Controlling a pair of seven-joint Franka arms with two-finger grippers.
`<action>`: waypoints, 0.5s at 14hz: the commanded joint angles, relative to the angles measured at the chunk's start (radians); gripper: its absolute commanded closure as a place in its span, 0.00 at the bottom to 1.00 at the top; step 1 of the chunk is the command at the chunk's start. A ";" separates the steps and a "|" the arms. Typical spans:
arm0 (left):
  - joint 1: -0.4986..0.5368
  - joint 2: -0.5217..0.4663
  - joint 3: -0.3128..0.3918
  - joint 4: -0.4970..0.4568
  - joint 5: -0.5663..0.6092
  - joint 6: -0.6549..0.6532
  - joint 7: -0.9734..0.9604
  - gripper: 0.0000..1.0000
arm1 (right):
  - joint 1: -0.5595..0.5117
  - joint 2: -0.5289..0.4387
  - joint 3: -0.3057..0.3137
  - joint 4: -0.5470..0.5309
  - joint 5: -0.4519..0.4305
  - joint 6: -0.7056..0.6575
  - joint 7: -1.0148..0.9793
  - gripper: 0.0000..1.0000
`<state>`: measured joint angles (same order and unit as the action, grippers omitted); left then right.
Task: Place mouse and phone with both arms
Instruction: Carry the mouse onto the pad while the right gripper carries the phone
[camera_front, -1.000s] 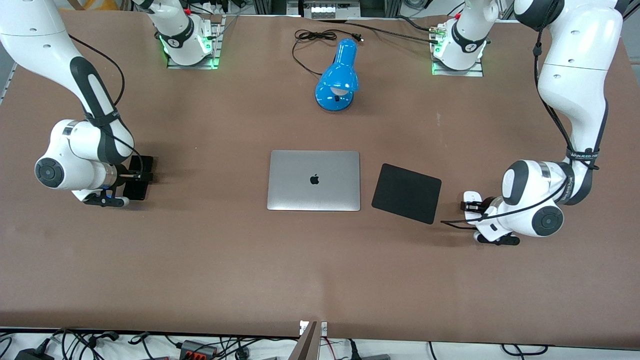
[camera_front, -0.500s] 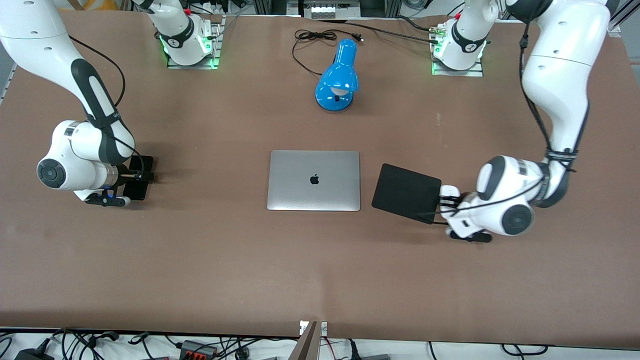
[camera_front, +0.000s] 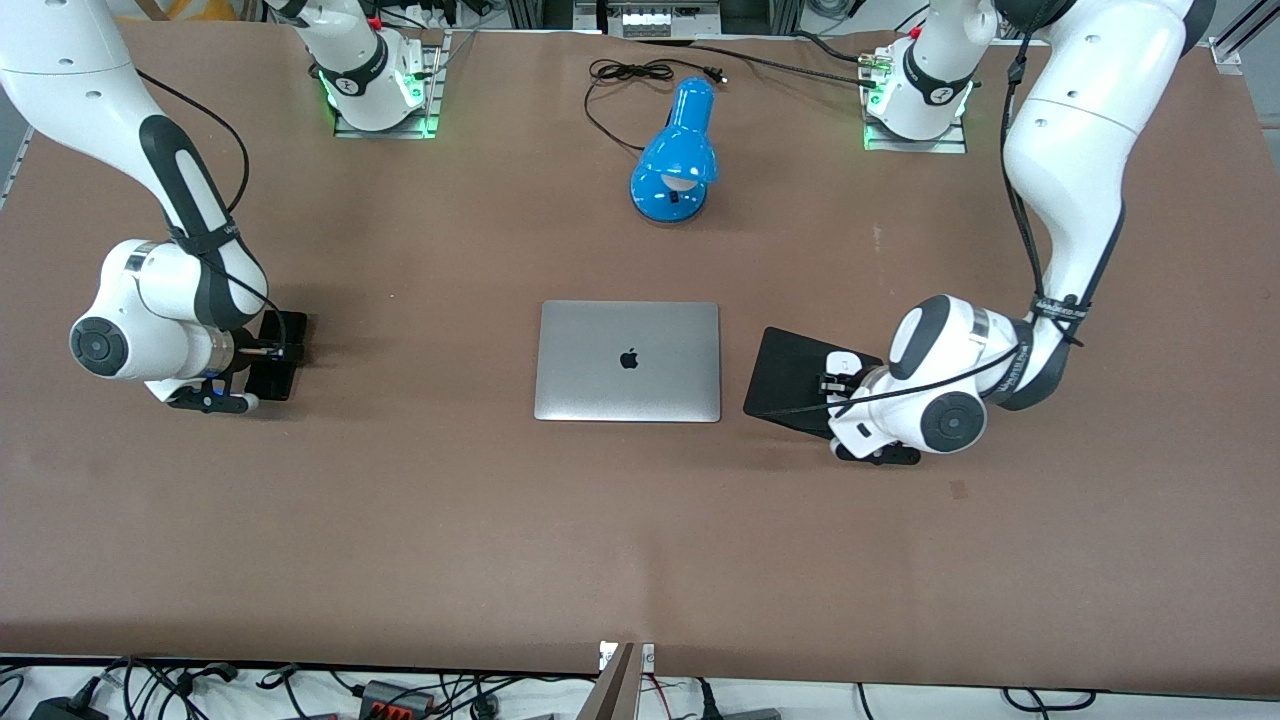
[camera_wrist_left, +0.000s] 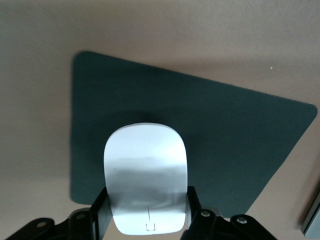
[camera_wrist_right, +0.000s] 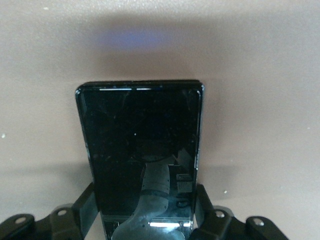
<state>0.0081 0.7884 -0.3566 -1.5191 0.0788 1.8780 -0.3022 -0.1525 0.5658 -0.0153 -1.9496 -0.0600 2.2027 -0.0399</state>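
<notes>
My left gripper (camera_front: 838, 380) is shut on the white oval mouse (camera_front: 845, 361) and holds it over the black square pad (camera_front: 790, 380), beside the laptop. In the left wrist view the mouse (camera_wrist_left: 146, 175) sits between the black fingers (camera_wrist_left: 99, 212) of my left gripper (camera_wrist_left: 146, 220), above the dark pad (camera_wrist_left: 225, 140). My right gripper (camera_front: 270, 352) is shut on the black phone (camera_front: 282, 355) at the right arm's end of the table, low over the brown tabletop. In the right wrist view the phone (camera_wrist_right: 142, 150) lies flat between the fingers (camera_wrist_right: 85, 210) of my right gripper (camera_wrist_right: 145, 220).
A closed silver laptop (camera_front: 628, 360) lies mid-table. A blue desk lamp (camera_front: 678, 160) with a black cord (camera_front: 630, 75) lies farther from the front camera. The arm bases (camera_front: 385, 90) stand along the table's top edge.
My left arm has carried the mouse from bare table at its end toward the laptop, and it is now over the black pad. My right arm has hardly moved.
</notes>
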 joint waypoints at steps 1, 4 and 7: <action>-0.020 0.018 -0.005 0.001 -0.011 0.026 -0.055 0.53 | 0.007 -0.032 0.021 0.056 0.005 -0.116 0.003 0.68; -0.022 0.028 -0.004 0.004 -0.011 0.053 -0.058 0.45 | 0.007 -0.037 0.089 0.188 0.008 -0.253 0.008 0.71; -0.014 0.023 -0.004 0.005 -0.011 0.050 -0.057 0.00 | 0.024 -0.029 0.164 0.212 0.097 -0.241 0.049 0.71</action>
<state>-0.0185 0.8162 -0.3560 -1.5193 0.0782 1.9275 -0.3513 -0.1405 0.5307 0.1112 -1.7564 -0.0038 1.9775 -0.0260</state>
